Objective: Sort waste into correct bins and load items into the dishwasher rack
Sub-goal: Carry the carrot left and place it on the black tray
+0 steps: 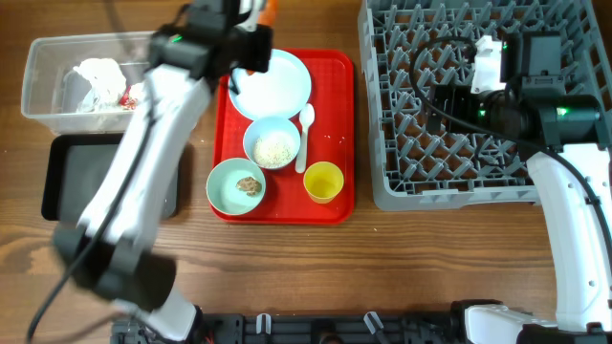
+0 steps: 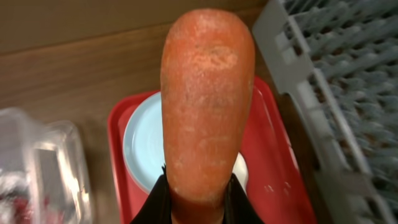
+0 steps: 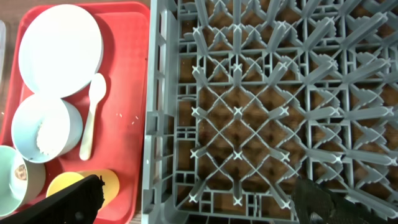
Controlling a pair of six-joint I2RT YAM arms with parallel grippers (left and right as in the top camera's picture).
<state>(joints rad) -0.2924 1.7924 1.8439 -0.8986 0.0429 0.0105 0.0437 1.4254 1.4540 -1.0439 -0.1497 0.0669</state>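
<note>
While the left gripper (image 2: 198,200) is closed on one end of the carrot (image 2: 208,106) and holds it in the air above the plate (image 2: 140,146) on the red tray (image 1: 330,105), the right gripper (image 3: 199,200) hangs over the rack (image 3: 249,93) with its fingers wide apart and nothing between them. The wrapper (image 1: 96,81) lies in the clear tub (image 1: 43,57), beside the black tray (image 1: 67,182) on the worktop (image 1: 316,277).

The left arm stretches long from its base at seven o'clock up toward twelve, and its left gripper (image 2: 194,202) is clamped on one end of a carrot (image 2: 208,93). The right arm rises from five o'clock toward two, with the right gripper (image 3: 199,208) facing down and its fingers (image 3: 71,202) spread wide.
</note>
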